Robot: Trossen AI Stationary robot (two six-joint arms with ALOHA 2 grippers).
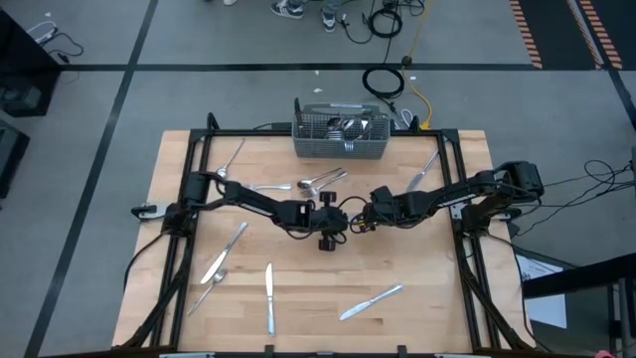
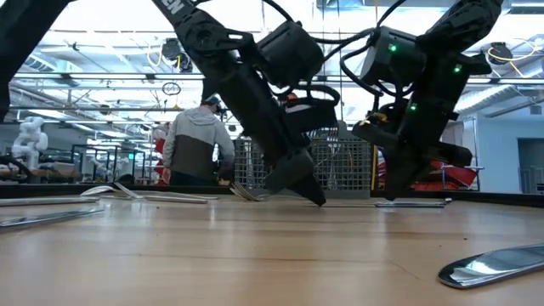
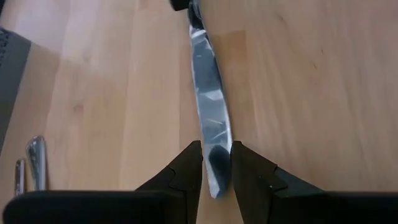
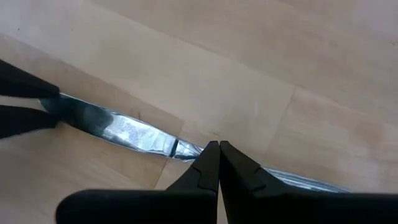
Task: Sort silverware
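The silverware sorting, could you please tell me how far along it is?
Done: a few pieces stand in the mesh basket. In hand: a table knife at the table's middle, the left end effector part open around one end, the shut right end effector at the other. Left: scattered knives, a spoon and more.

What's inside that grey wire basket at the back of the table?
The grey wire basket holds some shiny silverware, seen from above. The pieces overlap, so their kinds and number can't be told, and whatever lies at the bottom is hidden.
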